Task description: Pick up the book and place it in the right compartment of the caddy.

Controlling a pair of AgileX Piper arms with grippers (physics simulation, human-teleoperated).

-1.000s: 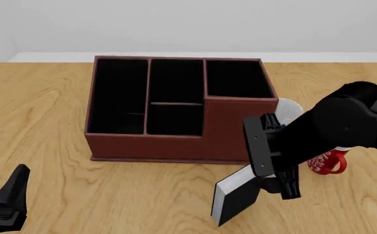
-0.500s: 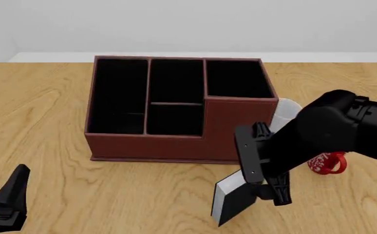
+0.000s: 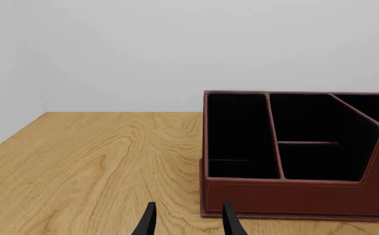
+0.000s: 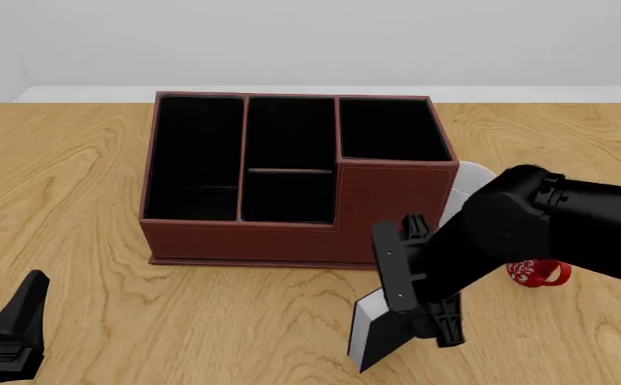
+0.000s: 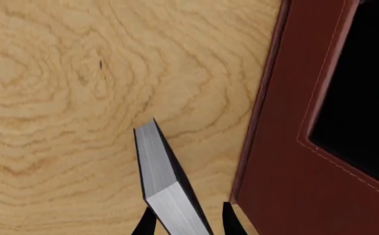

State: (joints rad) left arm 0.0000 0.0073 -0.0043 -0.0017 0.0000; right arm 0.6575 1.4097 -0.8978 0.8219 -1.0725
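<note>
The book (image 4: 373,338), black with white page edges, stands tilted on the table in front of the caddy's (image 4: 246,237) right end. My right gripper (image 4: 418,317) is down over the book's top. In the right wrist view the book (image 5: 166,193) sits between the two fingertips of the right gripper (image 5: 186,223), which are spread and stand apart from it. The caddy's wall (image 5: 287,127) is close beside it. The right compartment (image 4: 391,130) has taller walls and holds nothing. My left gripper (image 4: 16,329) is open and empty at the near left; in its own view (image 3: 188,223) it faces the caddy (image 3: 294,198).
A red mug (image 4: 537,271) with white lettering stands to the right of the caddy, partly behind my right arm. A white round object (image 4: 469,186) shows behind the arm, beside the caddy's right wall. Bare wooden table lies left of the caddy.
My right arm has moved left and down, bringing its gripper lower over the book. The book, the caddy and the left arm have not moved.
</note>
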